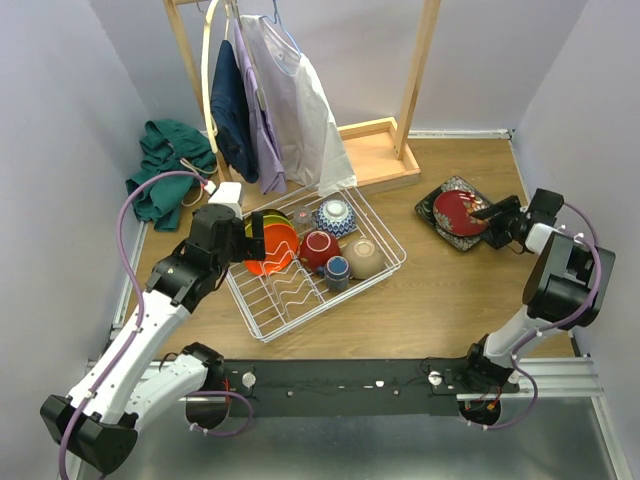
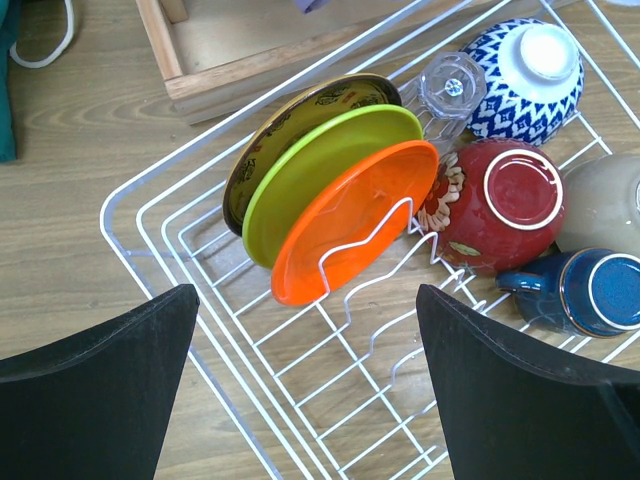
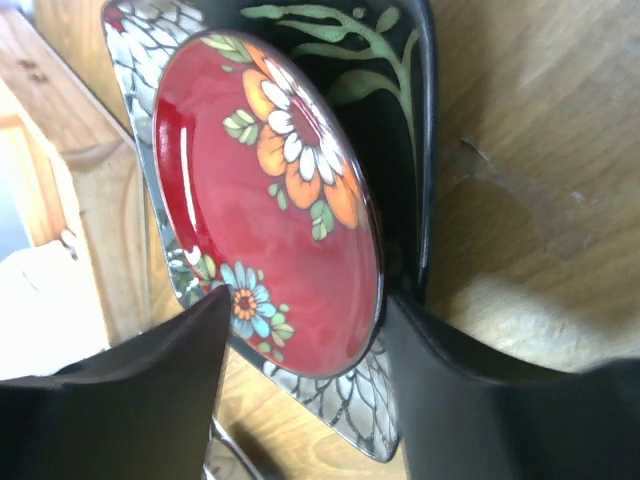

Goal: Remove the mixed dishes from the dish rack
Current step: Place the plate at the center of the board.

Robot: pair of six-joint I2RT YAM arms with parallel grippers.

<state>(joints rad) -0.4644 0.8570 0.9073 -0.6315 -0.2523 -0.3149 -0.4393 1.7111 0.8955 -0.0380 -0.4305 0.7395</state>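
Black-fingered left gripper (image 2: pixel 305 292) hangs over the dish rack (image 1: pixel 285 300), jaws spread wide and holding nothing. You're lined up on the orange plate (image 2: pixel 350 220), which stands on edge in the slot wires. A lime plate (image 2: pixel 320 150) and a yellow patterned plate (image 2: pixel 290 115) stand right behind it. The right gripper (image 3: pixel 305 300) straddles the rim of the red floral plate (image 3: pixel 270 200), which lies on the black square plate (image 3: pixel 400 200) on the table, well apart from the rack. It has let go of the plate.

Progress, as I judge it: two dishes out, most left. In the rack are three plates, a red bowl (image 2: pixel 500 200), a blue-white bowl (image 2: pixel 525 70), a tan bowl (image 2: pixel 605 200), a blue cup (image 2: pixel 590 290) and a glass (image 2: pixel 450 90), all but the plates upside down.

Watch the wavy wire across the orange plate's face. The wooden clothes stand (image 1: pixel 380 150) sits just beside the rack's far corner.
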